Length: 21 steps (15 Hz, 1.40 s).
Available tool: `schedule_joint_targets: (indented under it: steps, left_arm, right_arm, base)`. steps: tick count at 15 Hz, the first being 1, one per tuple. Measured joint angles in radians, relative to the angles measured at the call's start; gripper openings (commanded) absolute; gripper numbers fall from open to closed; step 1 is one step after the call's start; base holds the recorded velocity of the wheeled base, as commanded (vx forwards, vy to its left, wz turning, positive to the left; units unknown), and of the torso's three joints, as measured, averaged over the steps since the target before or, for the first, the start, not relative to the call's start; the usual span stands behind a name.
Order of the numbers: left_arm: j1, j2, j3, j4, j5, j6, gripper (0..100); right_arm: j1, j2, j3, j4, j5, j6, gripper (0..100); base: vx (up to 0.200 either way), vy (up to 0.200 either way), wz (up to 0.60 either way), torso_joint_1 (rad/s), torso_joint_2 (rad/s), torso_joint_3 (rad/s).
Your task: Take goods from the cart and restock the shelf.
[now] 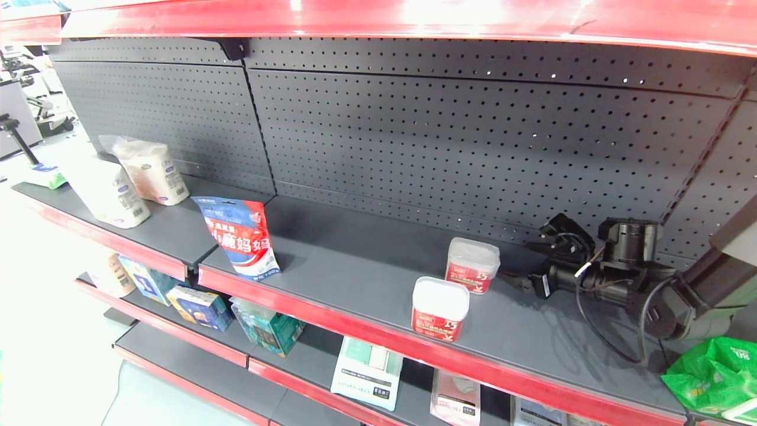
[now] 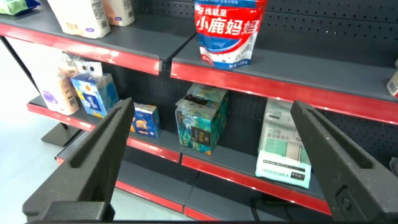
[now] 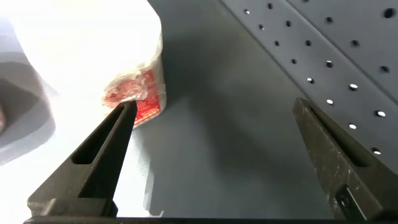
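Right tool (image 3: 214, 107) gapes beside lidded tub (image 3: 118, 59).

Matt metal shelf (image 1: 355, 260) (glossy plastic pouch (image 1: 242, 236))

right arm (image 1: 704, 284): is coming in from the right edge of the head view, its forearm lying low and close to level, pointing toward the robot's left.
right wrist (image 1: 615, 278): is sitting in line with the forearm, dark and cylindrical, with a black cable (image 1: 597, 331) hanging in a loop beneath it.
right gripper (image 3: 214, 106): is standing wide apart at the jaws and gripping nothing.
right gripper fingers (image 3: 93, 165): are tapering forward, dark and bare.
left gripper (image 2: 211, 104): is standing wide apart at the jaws and gripping nothing.
left gripper fingers (image 2: 93, 162): are tapering forward, dark and bare.
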Motion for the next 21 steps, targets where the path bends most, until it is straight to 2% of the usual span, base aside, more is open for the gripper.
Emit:
schedule_joint_targets:
  steps: [16,21]
  left_arm:
    - [0.000,0.000,0.000,0.000,0.000,0.000,100]
    - [0.000,0.000,0.000,0.000,0.000,0.000,100]
  right_arm:
    - [0.011,-0.025,0.003,0.001,-0.012,0.022,100]
    - [-0.013,-0.154,0.063,0.002,-0.159,0.126,100]
  base:
    - [0.000,0.000,0.00,0.000,0.00,0.000]
    - [0.000,0.000,0.00,0.000,0.00,0.000]
